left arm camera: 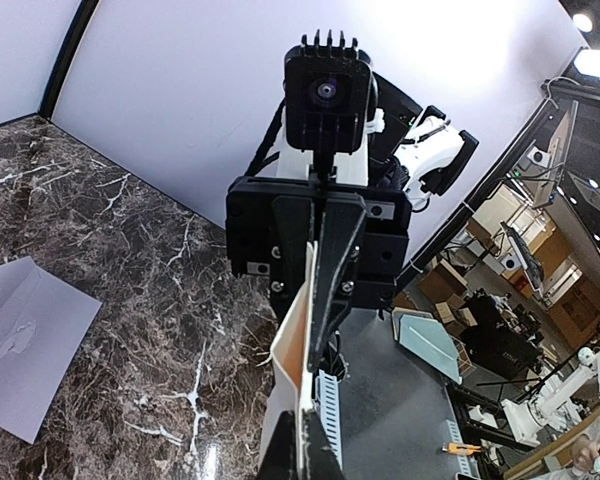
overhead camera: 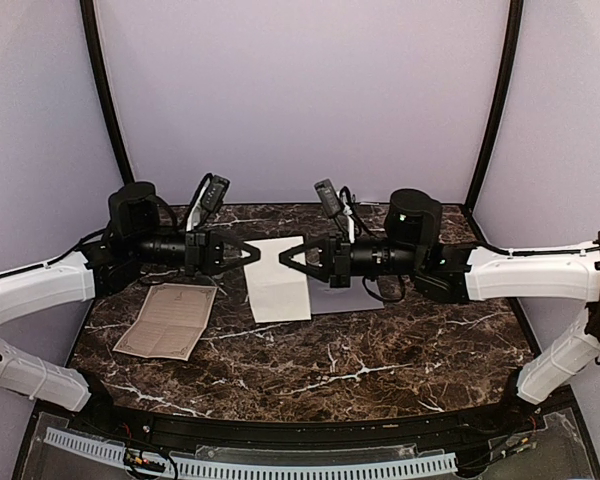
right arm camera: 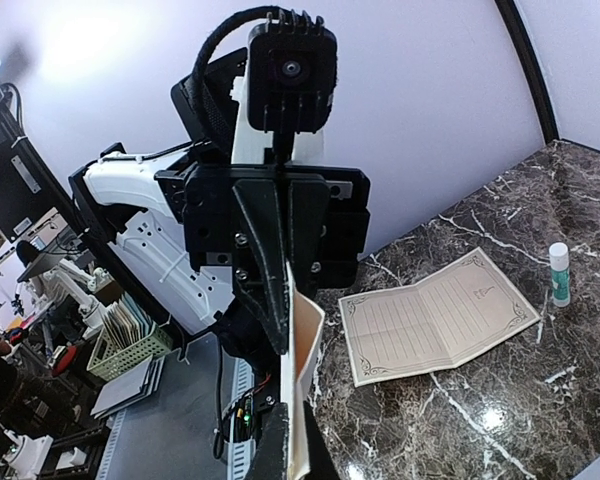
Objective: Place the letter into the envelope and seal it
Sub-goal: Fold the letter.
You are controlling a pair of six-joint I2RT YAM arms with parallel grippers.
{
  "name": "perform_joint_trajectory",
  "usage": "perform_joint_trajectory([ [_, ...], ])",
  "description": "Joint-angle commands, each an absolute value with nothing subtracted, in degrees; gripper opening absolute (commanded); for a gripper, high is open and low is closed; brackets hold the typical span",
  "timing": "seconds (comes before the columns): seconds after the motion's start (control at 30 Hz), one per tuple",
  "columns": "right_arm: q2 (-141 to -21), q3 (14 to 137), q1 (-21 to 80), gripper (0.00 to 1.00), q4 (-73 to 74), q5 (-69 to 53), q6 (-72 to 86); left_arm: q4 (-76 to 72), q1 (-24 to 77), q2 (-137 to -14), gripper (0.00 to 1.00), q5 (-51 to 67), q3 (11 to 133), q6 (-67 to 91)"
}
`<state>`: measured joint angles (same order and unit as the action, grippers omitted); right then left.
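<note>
Meeting tip to tip above the table centre, both arms share one load.
- left gripper: jaws pinched fully shut on the 9 o'clock edge of the pale sheet.
- right gripper: jaws likewise closed, on the 3 o'clock edge.
- pale sheet: seemingly folded and judged to be the letter. It is gripped from both sides, probably to keep it taut for sliding into the envelope.
- envelope: flat on the table at 4 o'clock of that sheet, partly under the right gripper, not yet filled.
- tan bordered sheet: lying open at 8 o'clock, out of the way.
- glue stick: near that sheet, likely waiting for sealing.
- walls: plain lavender on three sides.
- marble table: dark brown, white-veined, glossy.
</note>
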<state>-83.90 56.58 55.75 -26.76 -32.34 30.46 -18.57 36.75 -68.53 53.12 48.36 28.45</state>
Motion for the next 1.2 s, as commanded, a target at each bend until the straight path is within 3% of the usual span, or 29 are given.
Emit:
perform_joint_trajectory([
  [0.0,-82.6,56.0,55.6,0.0,-26.6,-29.9,29.5,-22.2,36.4,-65.7,0.0,53.1,46.8,29.5],
  [0.07,-82.5,56.0,55.6,0.0,-26.1,-29.6,29.4,-22.6,36.2,-65.1,0.02,52.4,46.3,29.9],
  [0.17,-82.4,56.0,55.5,0.0,-26.0,-29.5,29.4,-22.8,36.0,-65.0,0.24,52.5,45.9,30.5],
  [0.3,-82.4,56.0,55.5,0.0,-26.4,-29.1,29.6,-23.4,36.1,-65.9,0.28,53.5,45.8,31.2],
  [0.4,-82.4,56.0,55.6,0.0,-26.6,-28.6,29.8,-23.7,36.0,-66.3,0.19,54.0,45.6,31.5],
  [0.43,-82.4,55.9,55.5,0.0,-26.7,-28.0,29.9,-23.7,36.0,-66.3,0.07,54.0,45.4,31.4],
  [0.47,-82.3,55.8,55.5,0.0,-26.7,-27.3,30.0,-23.7,36.0,-66.3,0.01,53.9,45.3,31.3],
  [0.6,-81.4,55.2,55.5,0.0,-26.7,-25.4,30.1,-23.9,36.0,-65.4,0.0,52.3,44.6,30.8],
  [0.63,-81.2,55.1,55.5,0.0,-27.1,-25.1,30.3,-23.7,36.0,-65.6,0.03,52.4,44.6,31.1],
  [0.67,-81.0,54.9,55.5,0.0,-27.4,-24.9,30.3,-23.8,36.0,-66.2,0.23,53.1,44.7,31.4],
  [0.73,-80.8,54.9,55.5,0.0,-27.9,-24.7,30.5,-24.3,36.3,-67.3,0.45,55.0,44.6,32.7],
  [0.83,-80.5,54.9,55.6,0.0,-29.0,-24.1,30.7,-25.0,37.4,-67.6,0.5,55.9,43.1,33.2],
  [1.07,-80.5,55.1,55.6,0.0,-30.5,-23.6,31.2,-23.9,38.2,-67.4,0.13,55.8,41.8,32.7],
  [1.1,-80.6,55.0,55.6,0.0,-30.7,-23.7,31.4,-24.0,38.4,-67.5,0.04,55.9,41.8,32.6],
  [1.17,-80.6,54.7,55.6,0.0,-31.1,-23.5,31.7,-24.1,38.6,-67.2,0.0,55.8,41.7,32.3],
])
